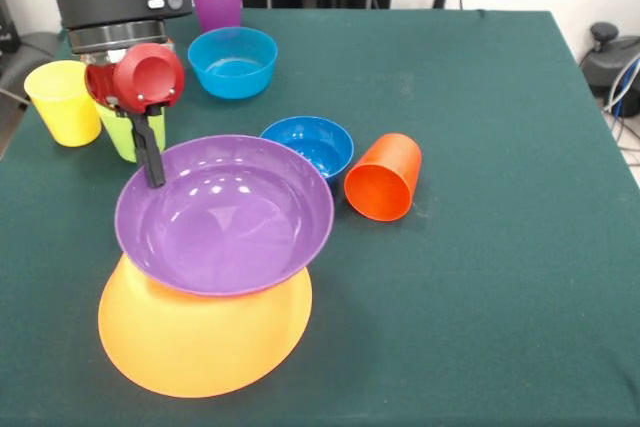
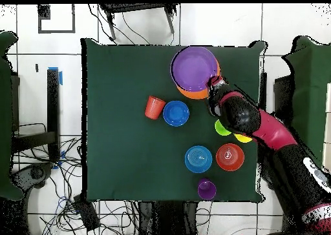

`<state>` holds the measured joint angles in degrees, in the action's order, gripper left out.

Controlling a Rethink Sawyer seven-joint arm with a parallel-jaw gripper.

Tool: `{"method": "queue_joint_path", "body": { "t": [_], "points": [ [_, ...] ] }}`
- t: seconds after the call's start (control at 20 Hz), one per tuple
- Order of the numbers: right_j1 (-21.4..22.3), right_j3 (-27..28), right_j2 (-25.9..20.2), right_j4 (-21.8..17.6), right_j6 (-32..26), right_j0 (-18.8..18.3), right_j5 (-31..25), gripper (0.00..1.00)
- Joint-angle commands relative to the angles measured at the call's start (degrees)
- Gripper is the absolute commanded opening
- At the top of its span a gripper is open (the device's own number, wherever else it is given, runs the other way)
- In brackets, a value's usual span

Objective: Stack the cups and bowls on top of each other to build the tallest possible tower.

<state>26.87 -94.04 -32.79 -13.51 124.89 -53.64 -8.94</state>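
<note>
Front view, left to right: a yellow cup (image 1: 60,100) and a green cup (image 1: 127,135) stand upper left. The end effector (image 1: 152,157) hangs at the far rim of the purple bowl (image 1: 223,213); it is clenched. That bowl is held off-centre above the big orange bowl (image 1: 203,335), lower left. A dark blue bowl (image 1: 308,144) and an orange-red cup (image 1: 384,178), lying on its side, are mid-frame. All containers look empty. Likely risk: nudging the rim would slide the purple bowl off the tower.
</note>
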Motion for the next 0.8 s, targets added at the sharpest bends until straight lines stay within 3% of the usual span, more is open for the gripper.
{"method": "queue_joint_path", "body": {
  "t": [0.05,0.2,0.8],
  "points": [
    [-3.26,-0.57,-3.08,-5.73,-4.79,0.24,-1.05,0.0],
    [-5.41,1.22,-2.74,-7.3,-4.43,0.66,0.88,0.0],
    [-7.26,2.2,-2.65,-8.88,-3.34,0.83,2.02,0.0]
  ]
}}
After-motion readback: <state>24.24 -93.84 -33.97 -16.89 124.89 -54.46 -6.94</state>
